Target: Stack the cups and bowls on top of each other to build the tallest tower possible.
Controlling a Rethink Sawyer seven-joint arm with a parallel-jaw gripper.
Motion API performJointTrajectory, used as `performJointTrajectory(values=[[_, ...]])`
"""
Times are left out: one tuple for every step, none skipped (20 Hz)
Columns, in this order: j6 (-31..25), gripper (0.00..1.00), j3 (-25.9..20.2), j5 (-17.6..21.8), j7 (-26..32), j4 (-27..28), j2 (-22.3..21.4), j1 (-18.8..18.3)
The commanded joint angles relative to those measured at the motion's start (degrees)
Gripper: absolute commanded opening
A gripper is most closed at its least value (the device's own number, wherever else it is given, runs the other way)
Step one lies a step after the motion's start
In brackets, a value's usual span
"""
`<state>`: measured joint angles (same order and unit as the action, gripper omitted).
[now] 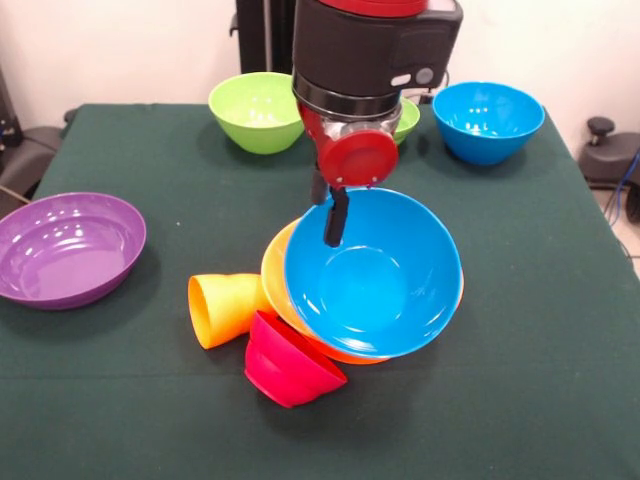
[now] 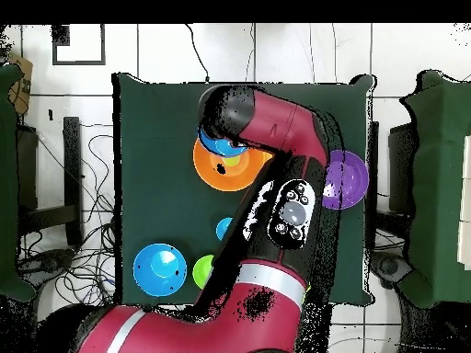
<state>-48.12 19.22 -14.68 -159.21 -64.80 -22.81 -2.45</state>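
Gripper [image 1: 336, 222] gripped the blue bowl's [image 1: 372, 275] rim at 11 o'clock, one finger [image 1: 335, 218] inside, bowl tilted. Nested in the orange bowl [image 1: 277, 272] at table centre. Orange cup [image 1: 225, 308] and red bowl [image 1: 289, 363] on their sides at 8 o'clock, touching it.
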Motion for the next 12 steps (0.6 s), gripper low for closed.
performJointTrajectory(values=[[3.2,1.0,-7.83,1.7,1.13,-4.24,3.22,1.16],[3.23,1.0,-7.82,1.63,0.95,-4.34,3.19,1.26],[3.36,1.0,-7.83,1.63,0.91,-4.48,3.15,1.31],[3.56,1.0,-7.95,1.59,0.9,-4.64,3.16,1.29],[3.77,1.0,-8.07,1.55,0.88,-4.81,3.17,1.27],[3.95,1.0,-8.05,1.69,0.89,-4.64,3.45,1.27],[4.09,1.0,-8.06,1.8,0.93,-4.63,3.58,1.24],[4.18,1.0,-8.0,2.01,0.92,-4.41,3.96,1.27],[4.23,1.0,-7.98,2.13,0.96,-4.47,4.05,1.26],[4.36,1.0,-8.09,2.23,1.2,-4.87,3.9,1.17],[4.49,1.0,-8.19,2.33,1.43,-5.28,3.76,1.09],[4.63,1.0,-8.3,2.43,1.67,-5.68,3.61,1.0]])
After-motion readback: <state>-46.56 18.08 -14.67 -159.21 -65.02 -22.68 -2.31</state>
